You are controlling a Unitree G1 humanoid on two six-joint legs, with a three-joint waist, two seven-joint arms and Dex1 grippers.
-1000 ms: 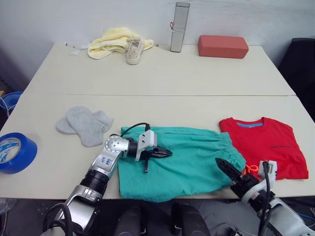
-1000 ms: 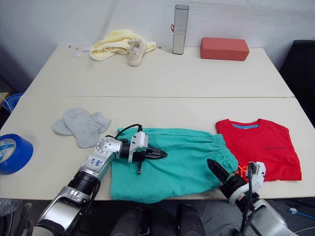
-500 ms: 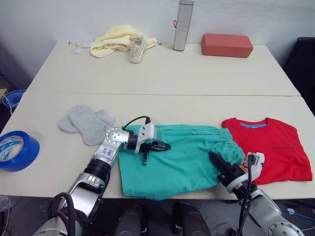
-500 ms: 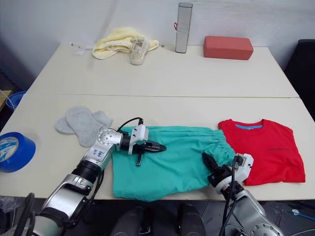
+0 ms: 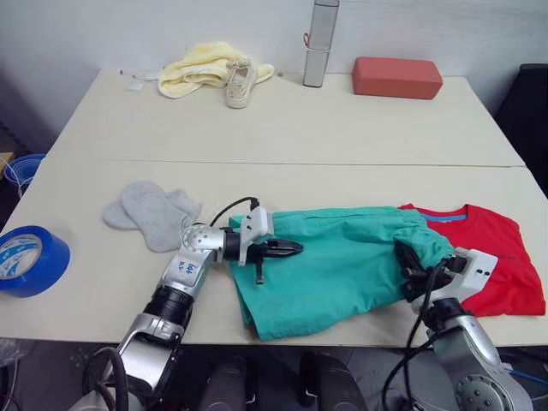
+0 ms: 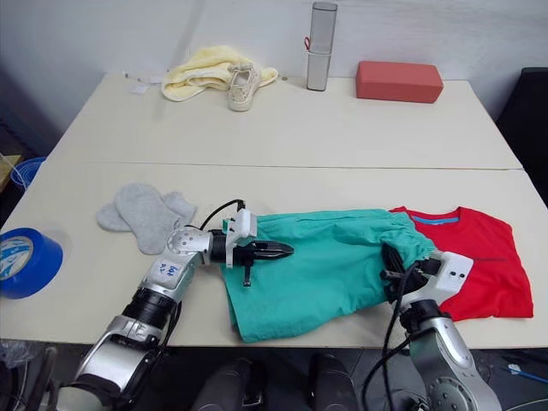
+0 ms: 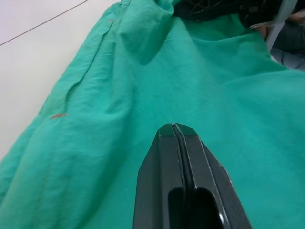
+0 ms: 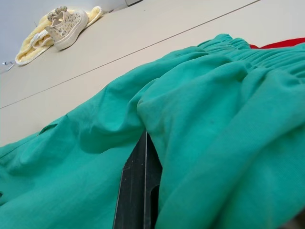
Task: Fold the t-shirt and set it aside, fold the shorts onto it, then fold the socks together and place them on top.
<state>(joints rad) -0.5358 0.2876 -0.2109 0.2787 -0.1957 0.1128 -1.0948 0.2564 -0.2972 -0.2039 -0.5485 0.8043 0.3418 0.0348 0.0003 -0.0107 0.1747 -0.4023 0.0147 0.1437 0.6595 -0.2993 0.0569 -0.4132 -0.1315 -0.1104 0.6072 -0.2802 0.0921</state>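
The teal-green shorts (image 5: 342, 265) lie rumpled at the table's front, their gathered waistband end lapping over the left part of the red t-shirt (image 5: 497, 257). My right gripper (image 5: 409, 261) is shut on that bunched waistband end; in the right wrist view the teal cloth drapes over its fingers (image 8: 143, 191). Over the shorts' left part, my left gripper (image 5: 291, 249) is shut, its tips resting against the cloth (image 7: 175, 129) with nothing seen between them. The two grey socks (image 5: 150, 212) lie overlapped to the left of the shorts.
A blue tape roll (image 5: 30, 261) sits at the front left edge. Along the far edge are a pale yellow cloth (image 5: 201, 70), a beige shoe (image 5: 238, 83), a silver canister (image 5: 318, 43) and a red-brown block (image 5: 396, 77). Bare tabletop (image 5: 282, 128) spans the middle.
My right gripper went from open to shut on the shorts' waistband end and dragged the shorts rightward onto the t-shirt's left edge. My left gripper stayed shut over the shorts.
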